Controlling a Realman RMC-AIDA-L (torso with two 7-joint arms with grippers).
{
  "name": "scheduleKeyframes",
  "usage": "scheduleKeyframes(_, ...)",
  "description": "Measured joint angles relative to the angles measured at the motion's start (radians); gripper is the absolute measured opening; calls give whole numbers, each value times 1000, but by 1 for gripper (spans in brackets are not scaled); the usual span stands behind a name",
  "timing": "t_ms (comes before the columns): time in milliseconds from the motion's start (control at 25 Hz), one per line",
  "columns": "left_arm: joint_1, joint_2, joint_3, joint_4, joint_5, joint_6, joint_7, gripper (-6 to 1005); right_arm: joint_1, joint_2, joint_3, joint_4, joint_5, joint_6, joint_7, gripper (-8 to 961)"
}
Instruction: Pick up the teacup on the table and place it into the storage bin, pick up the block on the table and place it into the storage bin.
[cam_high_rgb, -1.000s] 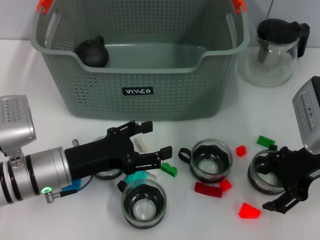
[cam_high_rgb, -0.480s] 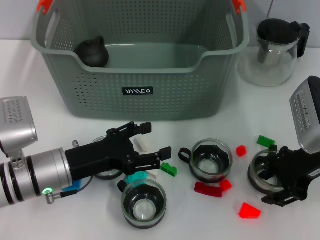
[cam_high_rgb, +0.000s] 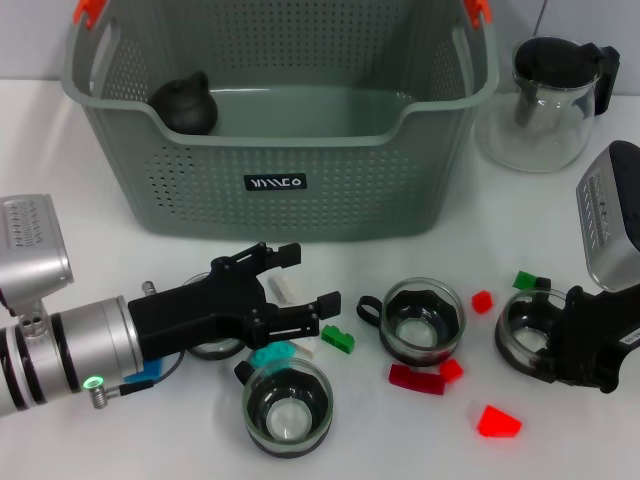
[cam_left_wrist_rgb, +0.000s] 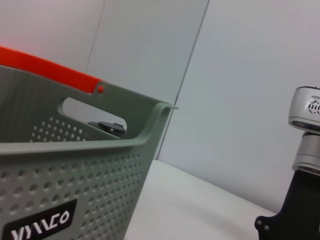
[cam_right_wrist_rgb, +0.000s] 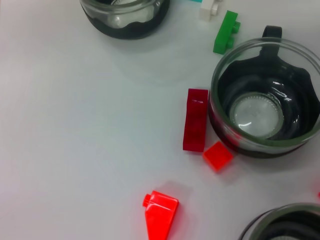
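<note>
Four glass teacups stood on the white worktop (cam_high_rgb: 90, 180) near the front of the storage bin (cam_high_rgb: 280, 120), which sat at the far side with its orange handle clips and black label facing the robot. A dark round object (cam_high_rgb: 185, 103) lay inside the bin at its left end. A glass teapot (cam_high_rgb: 550, 95) with a black lid stood to the right of the bin.

The left hand (cam_high_rgb: 300, 280) lay low over the worktop at the left, its black fingers spread and released, holding nothing. Beneath it sat one teacup (cam_high_rgb: 212, 345), mostly hidden, with a white block (cam_high_rgb: 285, 290) and a teal block (cam_high_rgb: 270, 354) just beside its fingers. A near teacup (cam_high_rgb: 287, 405) stood in front of that hand, and a green block (cam_high_rgb: 338, 339) lay to its right.

The middle teacup (cam_high_rgb: 423, 320) stood apart from both hands, with a dark red block (cam_high_rgb: 416, 379) and a small red block (cam_high_rgb: 451, 370) touching or nearly touching its near side. A red wedge block (cam_high_rgb: 498, 422) lay nearer still.

The right hand (cam_high_rgb: 590, 340) was down at the right teacup (cam_high_rgb: 530, 335), its black body against the cup's right side; I could not tell whether its fingers had clenched on the cup. A small red cube (cam_high_rgb: 483, 300) and another green block (cam_high_rgb: 528, 281) lay just beyond that cup.
</note>
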Motion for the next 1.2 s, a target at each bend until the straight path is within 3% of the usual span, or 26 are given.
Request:
scheduleKeyframes(80, 2, 1, -5, 0, 0, 0, 2, 933, 3, 0, 1, 0, -2, -4, 8, 135)
scheduleKeyframes(440, 8, 3, -8, 0, -2, 13, 12, 933, 6, -3, 35, -37, 0, -49, 17, 72)
scheduleKeyframes(680, 18, 7, -2, 2, -2, 45, 14, 933, 0, 2, 131, -219, 38, -244, 39, 58)
scheduleKeyframes(800, 26, 9, -5, 5, -2, 66, 30, 933, 4, -3, 180, -308, 132, -338, 66, 58)
scheduleKeyframes(1000, 32, 11, -8, 6, -2, 68, 41, 933, 23, -28, 141, -342, 319, -353, 161, 57)
scheduleKeyframes(1200, 34, 12, -8, 6, -2, 64, 50, 933, 103, -36, 143, -324, 515, -349, 230, 57)
